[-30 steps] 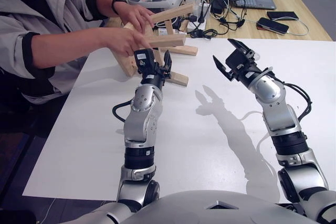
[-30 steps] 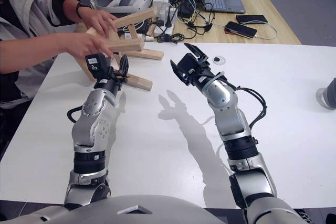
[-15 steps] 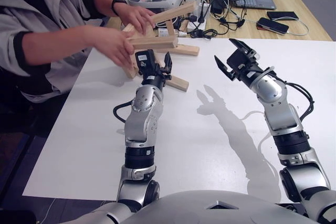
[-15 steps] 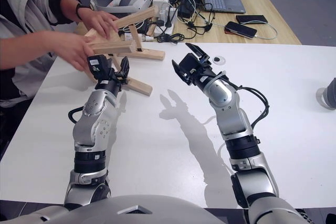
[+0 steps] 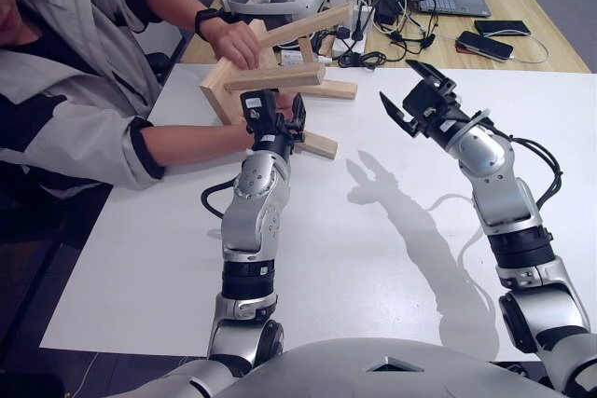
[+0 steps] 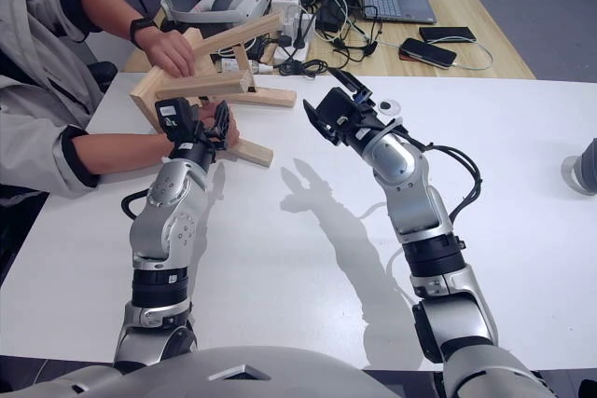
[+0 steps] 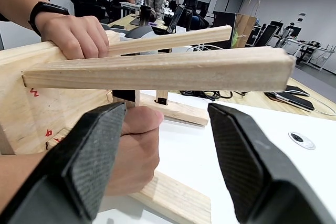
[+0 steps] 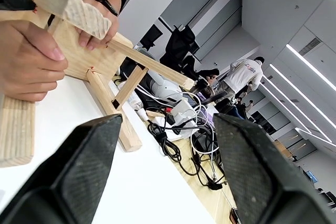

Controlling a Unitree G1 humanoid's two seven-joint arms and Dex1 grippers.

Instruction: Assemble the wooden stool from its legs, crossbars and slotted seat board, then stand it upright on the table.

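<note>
Stool (image 5: 280, 76), one, held by a person's two hands (image 5: 233, 42); left gripper (image 5: 276, 109) and right gripper (image 5: 403, 90) both open.

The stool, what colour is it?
The stool is pale wood; left wrist view shows it best.

The silver left arm (image 5: 250, 221) reaches straight ahead over the white counter (image 5: 373, 258), and its black padded left tool (image 5: 276, 116) is upright near the far left edge with fingers partly open. The silver right arm (image 5: 499, 202) is bent at the elbow, holding the black right tool (image 5: 408, 92) above the counter's far middle, also partly open.
</note>
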